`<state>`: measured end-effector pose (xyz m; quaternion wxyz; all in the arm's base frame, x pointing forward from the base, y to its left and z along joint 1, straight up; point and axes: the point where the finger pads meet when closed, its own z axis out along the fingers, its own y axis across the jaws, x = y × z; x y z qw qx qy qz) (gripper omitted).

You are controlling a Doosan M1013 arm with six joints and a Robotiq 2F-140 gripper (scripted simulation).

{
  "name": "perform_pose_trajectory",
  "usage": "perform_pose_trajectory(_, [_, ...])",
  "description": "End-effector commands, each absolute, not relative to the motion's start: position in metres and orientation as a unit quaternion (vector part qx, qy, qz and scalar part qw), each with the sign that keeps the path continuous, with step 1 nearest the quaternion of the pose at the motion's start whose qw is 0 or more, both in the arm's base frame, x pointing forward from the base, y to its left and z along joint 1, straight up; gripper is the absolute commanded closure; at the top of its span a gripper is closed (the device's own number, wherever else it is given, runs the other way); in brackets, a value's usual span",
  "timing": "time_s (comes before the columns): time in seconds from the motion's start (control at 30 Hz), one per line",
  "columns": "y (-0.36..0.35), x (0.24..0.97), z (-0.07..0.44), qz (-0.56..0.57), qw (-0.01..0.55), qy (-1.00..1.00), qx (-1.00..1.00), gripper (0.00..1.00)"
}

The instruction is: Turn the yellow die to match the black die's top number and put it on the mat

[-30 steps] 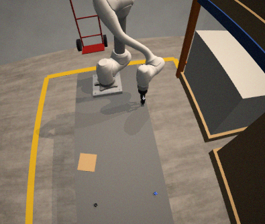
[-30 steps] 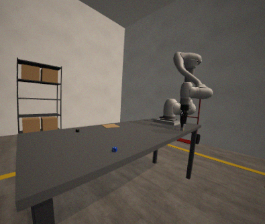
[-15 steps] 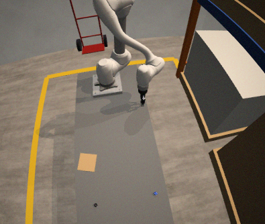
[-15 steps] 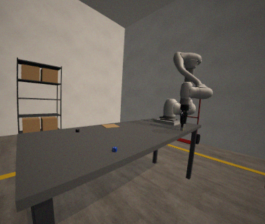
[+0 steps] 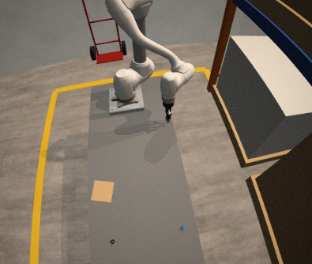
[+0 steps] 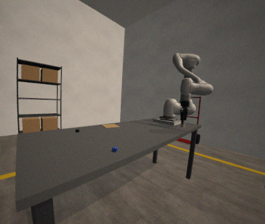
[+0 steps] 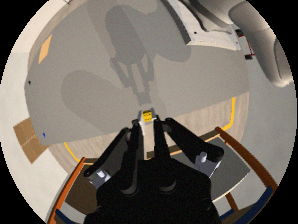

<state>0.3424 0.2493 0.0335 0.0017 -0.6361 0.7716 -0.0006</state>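
Observation:
My gripper point(image 5: 168, 118) point(image 6: 183, 125) point(image 7: 147, 114) points down, low over the table near its edge, beside the robot base. It is shut on the yellow die point(image 7: 147, 115), with a fingertip against each side. The die's pips are too small to read, and the fingers hide it in the top and exterior views. The tan square mat point(image 5: 103, 191) point(image 6: 111, 126) point(image 7: 45, 48) lies far from the gripper, with no die on it. The black die point(image 5: 112, 241) point(image 6: 77, 131) point(image 7: 29, 82) sits beyond the mat. Its top number is not readable.
A blue die point(image 5: 182, 228) point(image 6: 115, 149) point(image 7: 44, 135) sits toward the far end of the grey table point(image 5: 138, 213) point(image 6: 67, 154), near the long edge on the gripper's side. The robot's base plate point(image 5: 127, 109) point(image 6: 172, 122) point(image 7: 212, 42) is beside the gripper.

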Motion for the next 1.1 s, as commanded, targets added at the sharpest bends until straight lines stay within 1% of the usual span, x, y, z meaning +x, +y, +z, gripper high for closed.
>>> perform_pose_trajectory(0.0, [0.249, 0.342, 0.06, 0.0, 0.001, 0.772, -0.636, 0.82])
perform_pose_trajectory(0.07, [0.249, 0.342, 0.075, 0.0, 0.001, 0.772, -0.636, 0.82])
perform_pose_trajectory(0.13, [0.249, 0.342, 0.075, 0.0, 0.001, 0.772, -0.636, 0.82])
perform_pose_trajectory(0.3, [0.249, 0.342, 0.097, 0.0, 0.001, 0.772, -0.636, 0.82])
perform_pose_trajectory(0.77, [0.248, 0.345, 0.099, 0.0, 0.001, 0.775, -0.632, 0.82])
perform_pose_trajectory(0.87, [0.243, 0.365, 0.102, 0.0, 0.001, 0.793, -0.609, 0.82])
perform_pose_trajectory(1.0, [0.218, 0.427, 0.11, 0.0, 0.001, 0.848, -0.53, 0.82])
perform_pose_trajectory(1.03, [0.218, 0.428, 0.11, 0.0, 0.001, 0.848, -0.53, 0.82])
perform_pose_trajectory(1.07, [0.206, 0.45, 0.112, 0.0, 0.001, 0.866, -0.5, 0.82])
